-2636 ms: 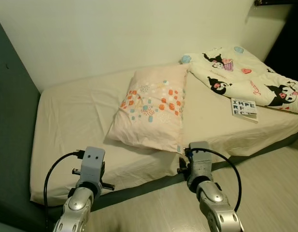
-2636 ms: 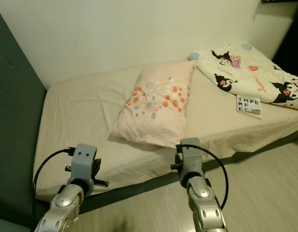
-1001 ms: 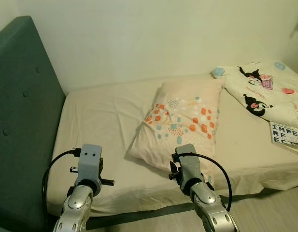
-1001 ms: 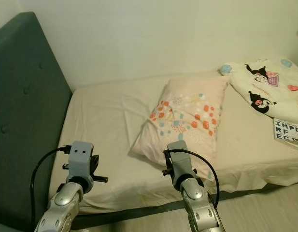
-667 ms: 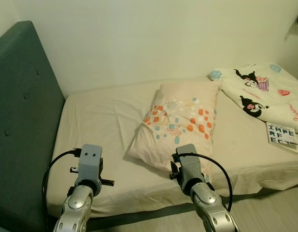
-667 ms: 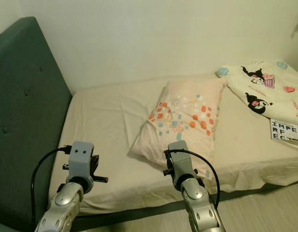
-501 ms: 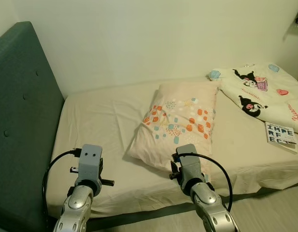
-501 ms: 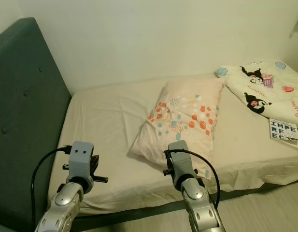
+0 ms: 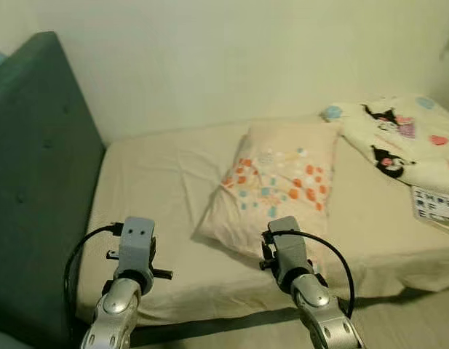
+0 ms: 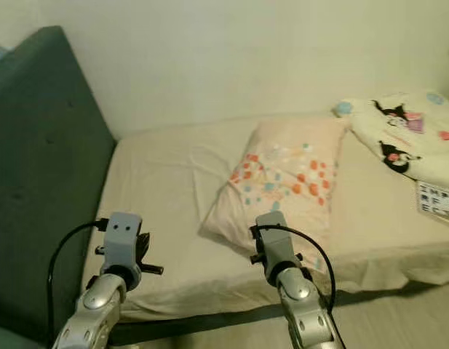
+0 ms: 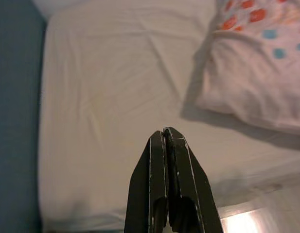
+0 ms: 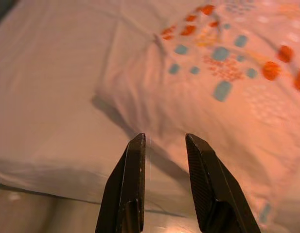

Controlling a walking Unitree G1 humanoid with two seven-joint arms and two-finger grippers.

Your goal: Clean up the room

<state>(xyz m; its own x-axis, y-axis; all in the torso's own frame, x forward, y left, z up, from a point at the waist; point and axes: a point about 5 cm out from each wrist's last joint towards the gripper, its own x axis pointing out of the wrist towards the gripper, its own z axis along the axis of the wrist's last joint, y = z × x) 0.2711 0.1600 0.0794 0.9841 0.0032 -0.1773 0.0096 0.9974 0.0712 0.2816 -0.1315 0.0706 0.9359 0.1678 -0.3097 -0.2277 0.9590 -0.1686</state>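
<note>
A pink pillow with orange and blue spots lies askew across the middle of the bed, which has a cream sheet. My right gripper is open and empty, hovering just before the pillow's near corner by the bed's front edge. My left gripper is shut with nothing in it and points at bare sheet to the left of the pillow. In the head views both arms are raised side by side in front of the mattress.
A teal padded headboard stands at the left end of the bed. A cartoon-print blanket is bunched at the right end, with a black-and-white book below it. Pale floor runs along the bed's front.
The camera has shifted: 2.6 s ago I was further right, since then only small sways, now slightly blurred. Both arms have shifted and turned a little and nothing on the bed has moved.
</note>
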